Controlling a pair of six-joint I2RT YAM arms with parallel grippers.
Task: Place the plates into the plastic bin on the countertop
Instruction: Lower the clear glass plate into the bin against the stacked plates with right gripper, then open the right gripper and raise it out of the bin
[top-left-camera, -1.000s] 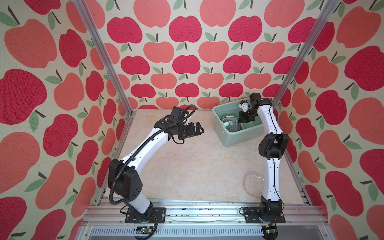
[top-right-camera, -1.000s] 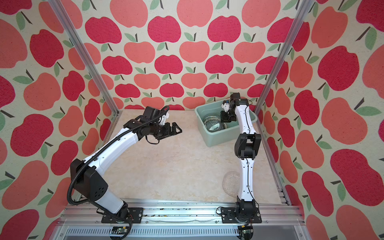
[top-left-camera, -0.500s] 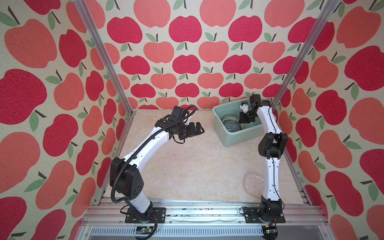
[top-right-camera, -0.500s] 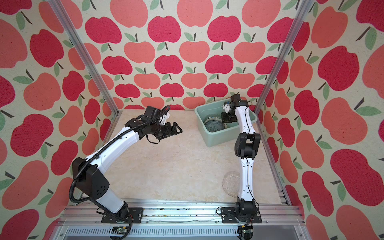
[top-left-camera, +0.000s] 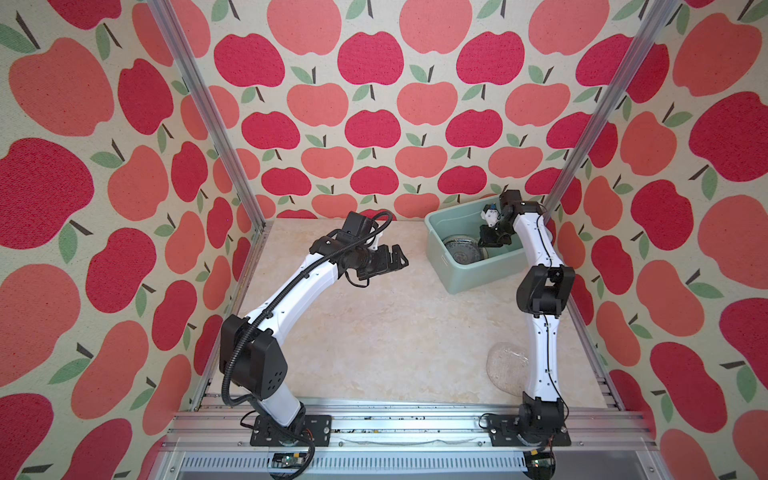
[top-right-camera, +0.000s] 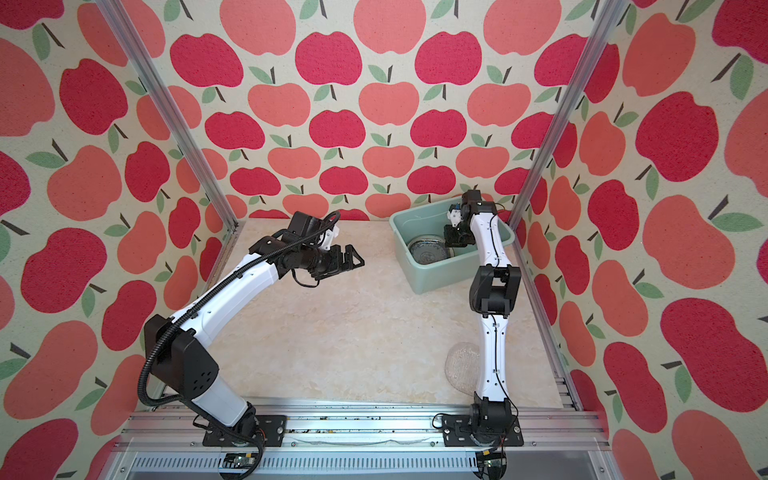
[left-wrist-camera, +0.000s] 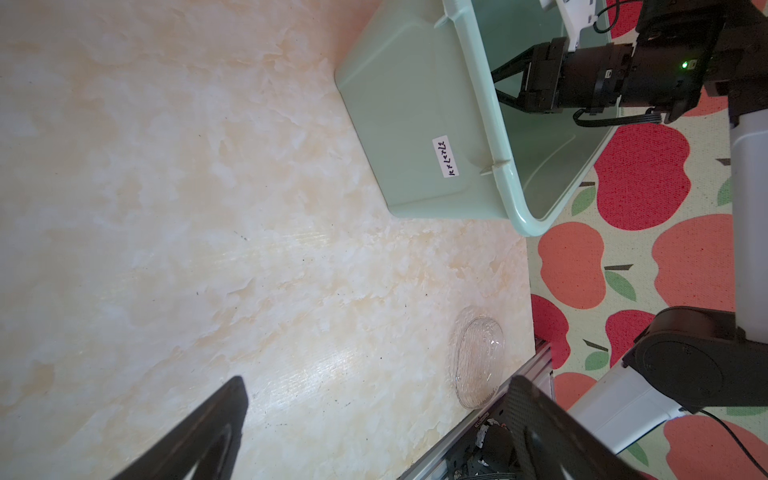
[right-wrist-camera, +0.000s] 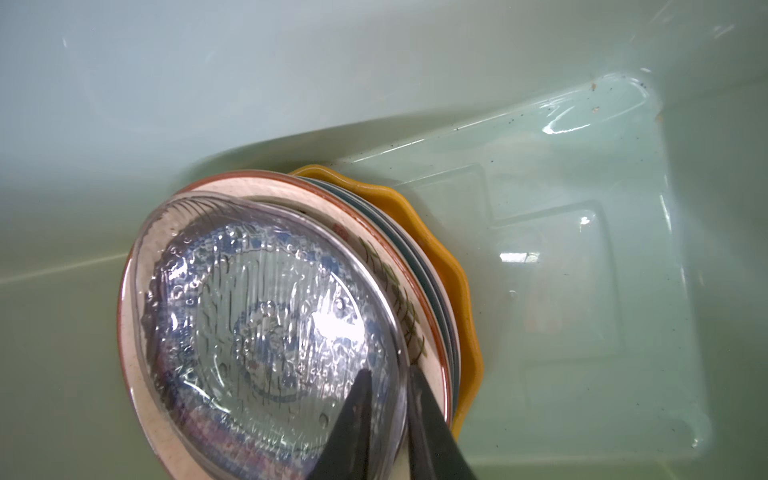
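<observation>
The plastic bin (top-left-camera: 473, 276) (top-right-camera: 432, 278) (left-wrist-camera: 415, 124) stands at the back right of the countertop (top-left-camera: 395, 332). Inside it lies a stack of plates (top-left-camera: 461, 249) (top-right-camera: 426, 249): a clear glass plate (right-wrist-camera: 257, 316) on top, a cream one (right-wrist-camera: 415, 320) under it and a yellow scalloped one (right-wrist-camera: 457, 299) lowest. My right gripper (top-left-camera: 484, 243) (top-right-camera: 451, 241) (right-wrist-camera: 390, 370) reaches down into the bin. Its fingers straddle the glass plate's rim, slightly apart. Another clear glass plate (top-left-camera: 505, 368) (top-right-camera: 461, 365) (left-wrist-camera: 478, 357) lies at the front right, partly behind the right arm. My left gripper (top-left-camera: 399, 262) (top-right-camera: 357, 259) (left-wrist-camera: 376, 382) hovers open and empty over the middle.
Aluminium rails (top-left-camera: 415, 419) edge the counter's front and sides. Apple-print walls (top-left-camera: 374, 124) close in the back and both sides. The bin's right half holds bare floor. A white label (left-wrist-camera: 445, 156) is stuck on the bin's outer wall.
My right gripper's jaws have parted a little around the glass plate's rim inside the bin. Both arms have barely moved.
</observation>
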